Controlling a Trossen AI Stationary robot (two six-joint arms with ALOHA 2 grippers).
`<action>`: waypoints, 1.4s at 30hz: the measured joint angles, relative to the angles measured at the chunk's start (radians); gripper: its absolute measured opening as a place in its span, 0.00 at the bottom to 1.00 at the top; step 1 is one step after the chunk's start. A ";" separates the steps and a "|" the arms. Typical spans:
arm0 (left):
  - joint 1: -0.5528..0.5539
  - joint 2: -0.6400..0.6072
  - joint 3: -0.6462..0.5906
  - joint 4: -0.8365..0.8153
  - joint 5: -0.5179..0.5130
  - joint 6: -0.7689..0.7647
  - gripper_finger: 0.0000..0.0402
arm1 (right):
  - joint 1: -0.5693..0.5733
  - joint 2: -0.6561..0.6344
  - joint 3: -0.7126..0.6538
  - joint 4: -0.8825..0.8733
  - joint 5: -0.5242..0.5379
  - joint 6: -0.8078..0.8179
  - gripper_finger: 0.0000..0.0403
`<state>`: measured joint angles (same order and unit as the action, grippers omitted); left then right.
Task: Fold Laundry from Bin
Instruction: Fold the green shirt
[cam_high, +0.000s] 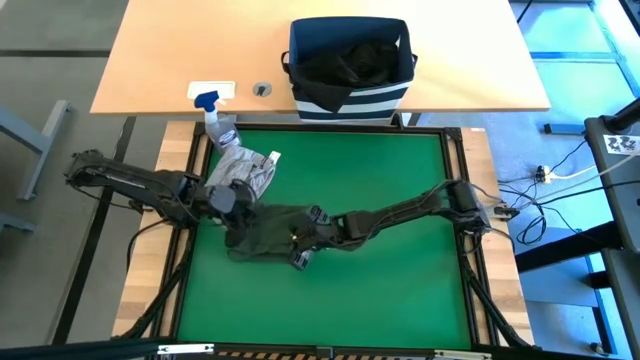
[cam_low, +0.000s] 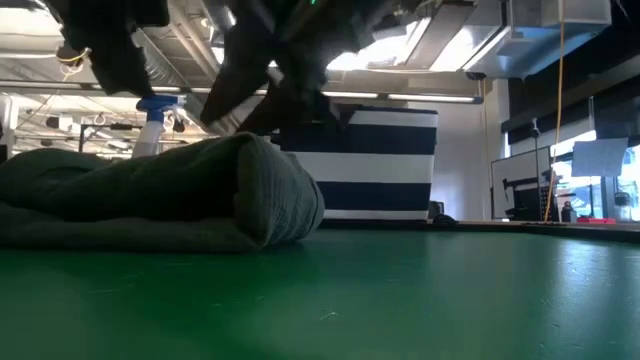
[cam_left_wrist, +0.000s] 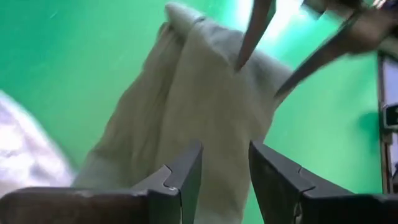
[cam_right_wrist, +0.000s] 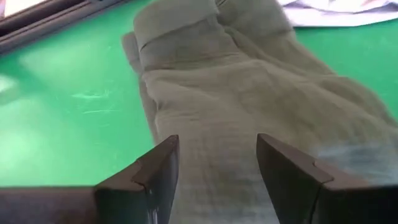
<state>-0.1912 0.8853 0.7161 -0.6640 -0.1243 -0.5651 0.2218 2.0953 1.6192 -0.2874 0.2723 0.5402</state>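
The dark olive green garment (cam_high: 268, 232) lies folded on the green mat (cam_high: 390, 180), toward the mat's left side, with a rounded folded edge showing in the low view (cam_low: 280, 200). Just beside it, nearer the mat's far left corner, lies the light grey garment (cam_high: 243, 170), crumpled. The bin (cam_high: 350, 98) stands on the wooden table (cam_high: 160, 50) beyond the mat's far edge and holds a black garment (cam_high: 352, 60); how much else sits under it I cannot tell.

The left gripper (cam_left_wrist: 225, 186) hangs over the olive cloth's left end, its fingers parted with nothing between them. The right gripper (cam_right_wrist: 217, 174) is over the same cloth from the right, fingers partly open and empty. A spray bottle (cam_high: 213, 115) stands at the mat's far left corner.
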 joint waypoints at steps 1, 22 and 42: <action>-0.007 0.005 -0.026 0.052 -0.004 0.001 0.32 | 0.000 0.013 0.000 0.023 0.005 -0.005 0.53; -0.138 -0.004 -0.492 0.304 -0.015 -0.327 0.32 | 0.051 0.180 0.003 0.034 -0.023 -0.078 0.53; -0.177 -0.033 -0.478 0.300 -0.053 -0.313 0.32 | -0.094 0.086 -0.126 0.071 0.052 -0.251 0.53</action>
<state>-0.3679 0.8523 0.2383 -0.3644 -0.1773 -0.8779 0.1277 2.1815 1.4932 -0.2162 0.3248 0.2887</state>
